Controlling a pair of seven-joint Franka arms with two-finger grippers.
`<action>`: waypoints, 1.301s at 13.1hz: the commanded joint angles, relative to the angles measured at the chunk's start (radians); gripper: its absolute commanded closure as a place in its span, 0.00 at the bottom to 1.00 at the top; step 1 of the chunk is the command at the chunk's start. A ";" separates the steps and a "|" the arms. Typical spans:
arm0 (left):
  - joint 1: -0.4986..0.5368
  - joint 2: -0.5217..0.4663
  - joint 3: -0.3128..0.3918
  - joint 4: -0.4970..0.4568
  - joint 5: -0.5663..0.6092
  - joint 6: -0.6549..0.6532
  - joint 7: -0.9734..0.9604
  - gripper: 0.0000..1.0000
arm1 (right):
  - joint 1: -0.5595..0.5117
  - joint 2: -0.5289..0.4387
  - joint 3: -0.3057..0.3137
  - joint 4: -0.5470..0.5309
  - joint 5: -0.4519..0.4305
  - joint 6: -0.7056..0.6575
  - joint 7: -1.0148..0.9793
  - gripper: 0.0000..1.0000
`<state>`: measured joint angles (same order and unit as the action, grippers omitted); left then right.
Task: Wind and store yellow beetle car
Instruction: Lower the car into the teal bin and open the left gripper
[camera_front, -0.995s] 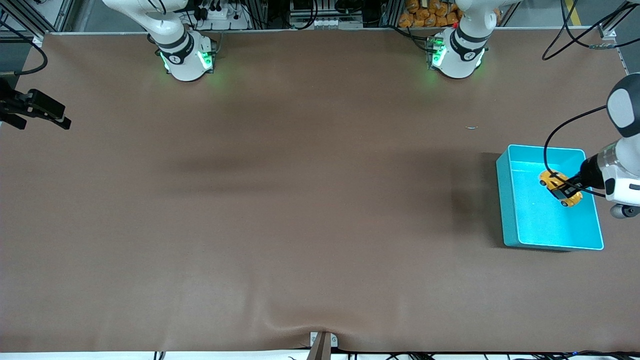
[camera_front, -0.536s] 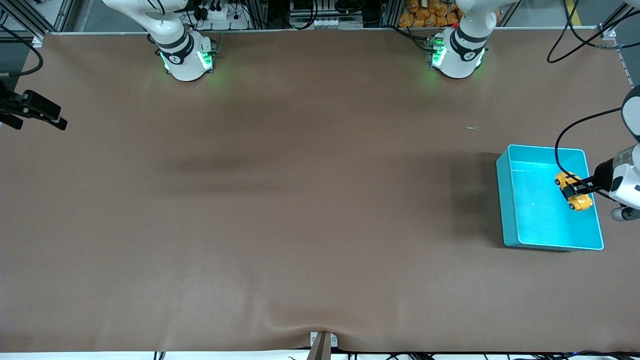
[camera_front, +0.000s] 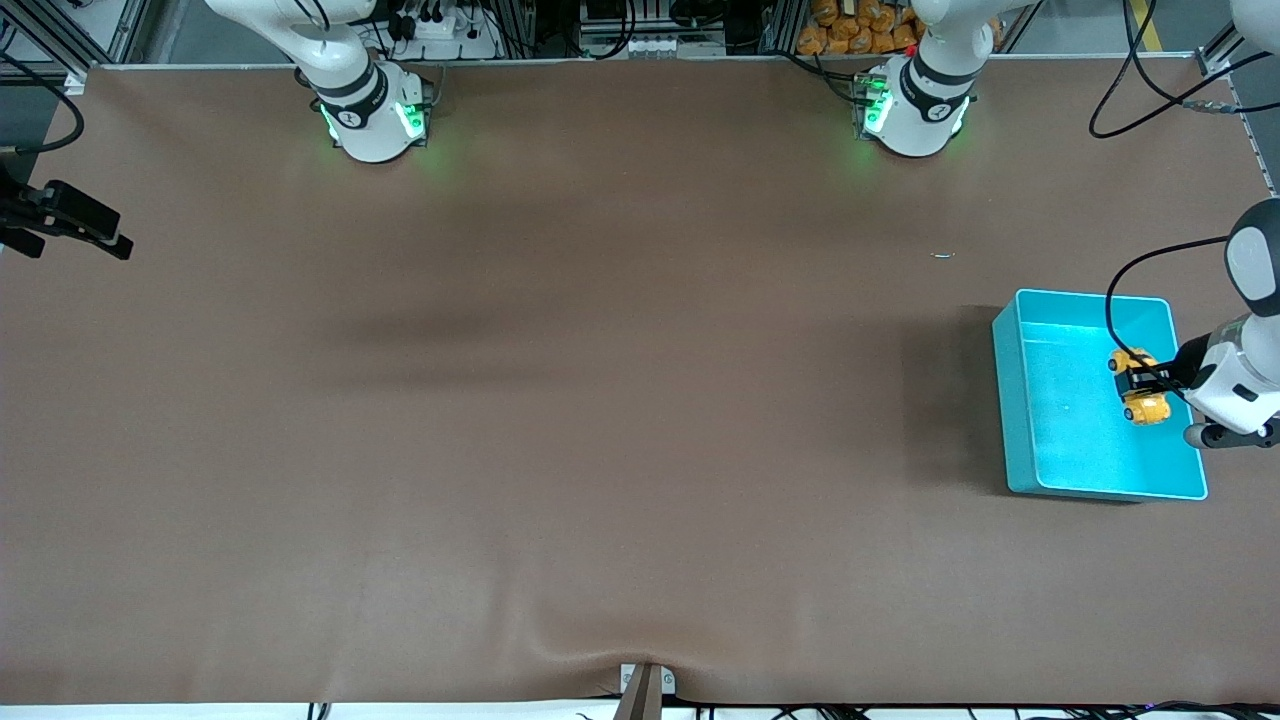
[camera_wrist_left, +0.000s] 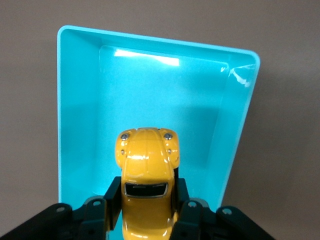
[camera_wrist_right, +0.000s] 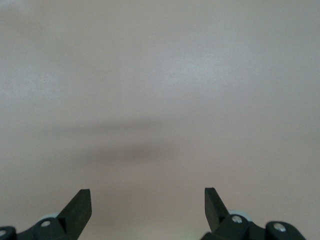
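Note:
The yellow beetle car (camera_front: 1141, 389) hangs inside the outline of the teal bin (camera_front: 1012, 400), above its floor, near the wall at the left arm's end of the table. My left gripper (camera_front: 1137, 381) is shut on the car's sides. In the left wrist view the car (camera_wrist_left: 146, 162) points its rounded nose into the bin (camera_wrist_left: 80, 125), with the left gripper (camera_wrist_left: 147, 189) clamped beside its dark window. My right gripper (camera_front: 112, 238) waits at the right arm's end of the table, and in its own wrist view the right gripper (camera_wrist_right: 147, 200) stands open over bare brown tabletop.
A black cable (camera_front: 1112, 300) loops from the left wrist over the bin. A tiny pale scrap (camera_front: 943, 255) lies on the brown mat between the bin and the left arm's base. A metal bracket (camera_front: 645, 685) sits at the table's near edge.
The left gripper has carried the car a little way toward the left arm's end of the table and turned it. The right gripper has shifted only slightly.

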<state>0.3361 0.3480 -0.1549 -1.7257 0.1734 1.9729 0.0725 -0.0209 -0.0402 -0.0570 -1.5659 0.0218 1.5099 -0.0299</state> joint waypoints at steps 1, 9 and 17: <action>0.035 0.035 -0.011 0.023 0.024 0.029 0.090 1.00 | -0.014 0.008 0.009 0.015 -0.008 -0.011 0.004 0.00; 0.035 0.074 -0.009 -0.141 0.024 0.233 0.095 1.00 | -0.014 0.008 0.009 0.015 -0.008 -0.013 0.005 0.00; 0.055 0.123 -0.009 -0.221 0.118 0.371 0.079 1.00 | -0.013 0.008 0.009 0.015 -0.008 -0.013 0.005 0.00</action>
<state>0.3811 0.4575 -0.1562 -1.9401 0.2593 2.3202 0.1587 -0.0220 -0.0401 -0.0570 -1.5659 0.0218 1.5091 -0.0299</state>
